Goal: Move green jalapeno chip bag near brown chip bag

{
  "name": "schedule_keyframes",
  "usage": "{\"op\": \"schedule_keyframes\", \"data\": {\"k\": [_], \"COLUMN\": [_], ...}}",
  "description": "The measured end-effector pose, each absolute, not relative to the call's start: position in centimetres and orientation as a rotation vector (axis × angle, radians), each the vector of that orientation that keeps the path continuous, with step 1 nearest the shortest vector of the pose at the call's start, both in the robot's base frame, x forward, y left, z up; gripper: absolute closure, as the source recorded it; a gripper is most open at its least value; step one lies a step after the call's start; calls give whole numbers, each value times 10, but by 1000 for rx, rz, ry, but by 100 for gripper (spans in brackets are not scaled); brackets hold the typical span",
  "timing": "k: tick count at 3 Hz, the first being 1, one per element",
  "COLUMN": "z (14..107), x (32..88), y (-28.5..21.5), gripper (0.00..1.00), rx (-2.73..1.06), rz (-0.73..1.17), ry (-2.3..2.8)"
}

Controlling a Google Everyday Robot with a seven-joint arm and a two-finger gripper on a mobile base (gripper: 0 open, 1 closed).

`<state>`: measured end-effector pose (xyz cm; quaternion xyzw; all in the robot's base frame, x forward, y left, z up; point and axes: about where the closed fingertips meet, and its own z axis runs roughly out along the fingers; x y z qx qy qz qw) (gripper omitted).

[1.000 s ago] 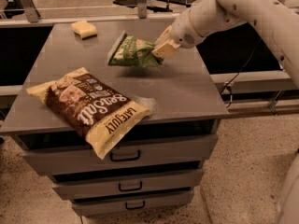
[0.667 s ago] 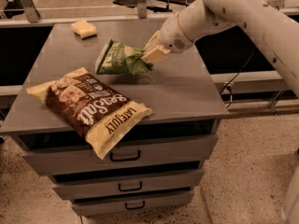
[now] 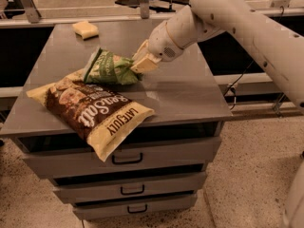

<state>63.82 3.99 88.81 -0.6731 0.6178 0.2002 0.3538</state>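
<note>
Releases right end of green bag (image 3: 108,68) from gripper (image 3: 141,64), just behind brown bag (image 3: 92,109), touching its back edge. Well behind brown bag, sponge (image 3: 85,29) on cabinet (image 3: 190,94).

Green bag (image 3: 108,69) beside brown bag (image 3: 92,110).
You see the small crinkly green bag tilted, its left end seemingly touching the brown bag's far end; the gripper (image 3: 141,64) releases its right end. The large brown bag lies flat, diagonal, one cream end overhanging the cabinet (image 3: 190,94) front.

Lab, drawer cabinet (image 3: 128,158), speckled floor (image 3: 247,175), jaws releasing green jalapeno chip bag (image 3: 108,68) atop cabinet
</note>
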Motion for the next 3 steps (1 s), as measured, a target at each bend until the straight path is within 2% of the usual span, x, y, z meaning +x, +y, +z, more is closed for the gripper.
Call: {"op": "schedule_keyframes", "data": {"k": [2,3], "z": [884,887], "x": [635,638], "y": [47,41], "gripper": [14,0], "rx": [-1751,-1722], "rz": [543,533], "ry": [1591,1603]}}
